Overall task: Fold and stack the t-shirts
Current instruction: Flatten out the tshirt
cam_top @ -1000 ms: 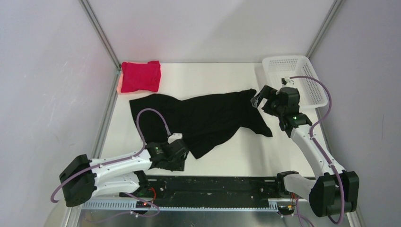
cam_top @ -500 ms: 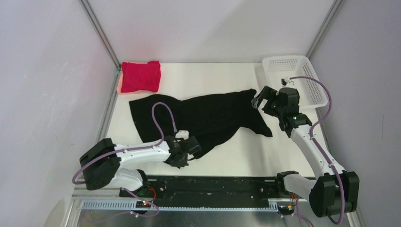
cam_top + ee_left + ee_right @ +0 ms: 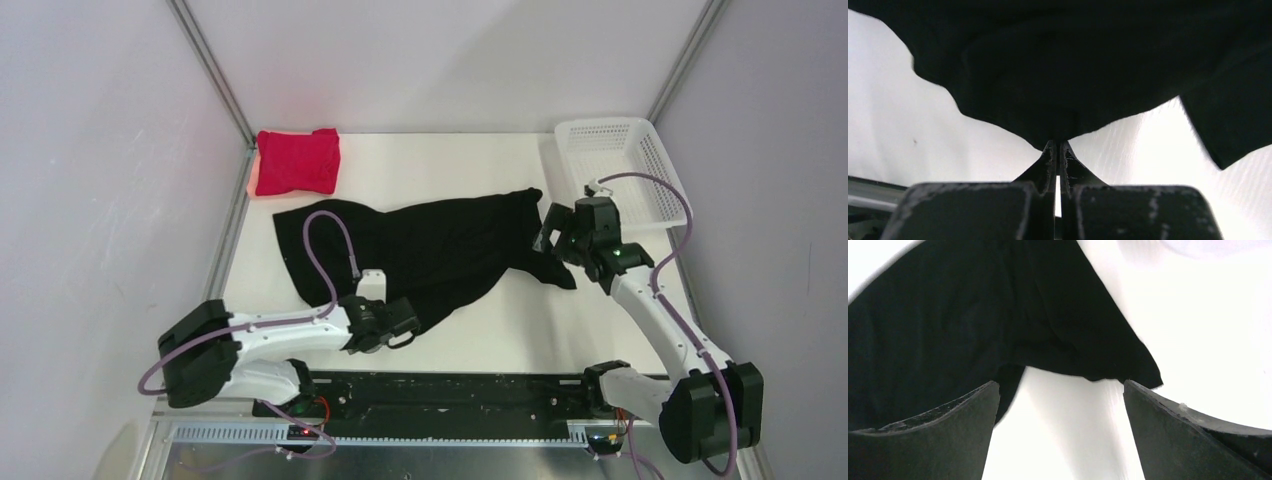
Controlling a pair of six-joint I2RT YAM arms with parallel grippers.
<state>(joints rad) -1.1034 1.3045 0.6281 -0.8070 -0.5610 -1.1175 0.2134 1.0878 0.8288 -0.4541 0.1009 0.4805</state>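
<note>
The black t-shirt [image 3: 440, 250] lies spread and rumpled across the middle of the white table [image 3: 520, 320]. My left gripper [image 3: 410, 328] is shut on its near hem; in the left wrist view the fingertips [image 3: 1057, 145] pinch the tip of the cloth [image 3: 1073, 65]. My right gripper [image 3: 548, 238] hovers open over the shirt's right corner, and in the right wrist view its fingers [image 3: 1060, 390] straddle bare table just below the cloth edge [image 3: 973, 325]. The red t-shirt [image 3: 297, 162] lies folded at the far left corner.
A white mesh basket [image 3: 662, 190] stands at the far right, just behind the right arm. Metal frame posts and grey walls close in the table's left, right and far sides. The arms' base rail [image 3: 450, 390] runs along the near edge.
My left gripper moved slightly farther in to the shirt's near hem and closed on it. My right gripper dropped a little lower and nearer over the shirt's right corner, still open.
</note>
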